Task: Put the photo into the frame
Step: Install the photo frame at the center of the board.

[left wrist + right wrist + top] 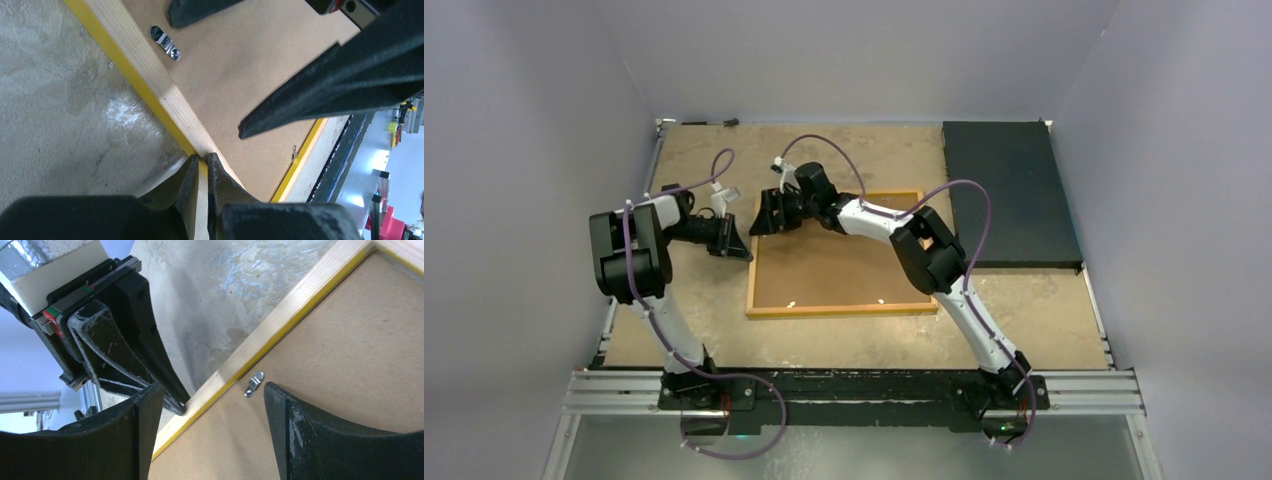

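Frame (839, 311) lies face-down holding brown backing board (824, 270); left gripper (204, 159) closed at its rim, right gripper (211, 386) spread above.

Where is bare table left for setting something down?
Free: tan tabletop beyond the yellow-edged wooden picture frame, left of the dark rectangular mat; also the strip before the arm bases. Crowded: its far-left corner, at left end effector and right end effector.

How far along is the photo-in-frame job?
Done: the frame lies face-down with the backing board sitting in it. No photo is visible, so I cannot tell whether it is underneath.
In hand: the left gripper is closed, its tips against the frame's left rail. The right gripper is open over a metal clip.
Left: probably working the clips.
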Controlling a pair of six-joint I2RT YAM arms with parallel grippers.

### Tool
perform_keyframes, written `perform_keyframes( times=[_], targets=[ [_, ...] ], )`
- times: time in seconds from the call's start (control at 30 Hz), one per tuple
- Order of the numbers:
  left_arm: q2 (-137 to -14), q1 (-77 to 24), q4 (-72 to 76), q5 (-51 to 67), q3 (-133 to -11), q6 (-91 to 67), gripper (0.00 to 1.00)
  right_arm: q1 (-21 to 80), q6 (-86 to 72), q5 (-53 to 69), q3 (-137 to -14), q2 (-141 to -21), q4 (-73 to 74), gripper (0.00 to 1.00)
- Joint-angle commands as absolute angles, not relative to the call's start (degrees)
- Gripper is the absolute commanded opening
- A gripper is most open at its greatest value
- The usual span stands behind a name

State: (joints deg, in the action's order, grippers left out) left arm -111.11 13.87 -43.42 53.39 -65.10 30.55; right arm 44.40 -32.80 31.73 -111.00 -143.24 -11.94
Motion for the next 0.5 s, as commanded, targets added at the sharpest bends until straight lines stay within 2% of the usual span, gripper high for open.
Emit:
perform_keyframes(
  times=[0.0,0.47],
  targets=[
    [-111.0,13.2,-40.1,50.2,-63.6,32.0,0.07,45.5,-33.8,34.2,-110.7,-143.4,-12.7,0.76],
    [-110.8,13.3,-40.6,50.1,-63.7,32.6,0.06,45.8,-34.1,37.5,-112.0,-145.3,-13.4,0.74]
  ],
)
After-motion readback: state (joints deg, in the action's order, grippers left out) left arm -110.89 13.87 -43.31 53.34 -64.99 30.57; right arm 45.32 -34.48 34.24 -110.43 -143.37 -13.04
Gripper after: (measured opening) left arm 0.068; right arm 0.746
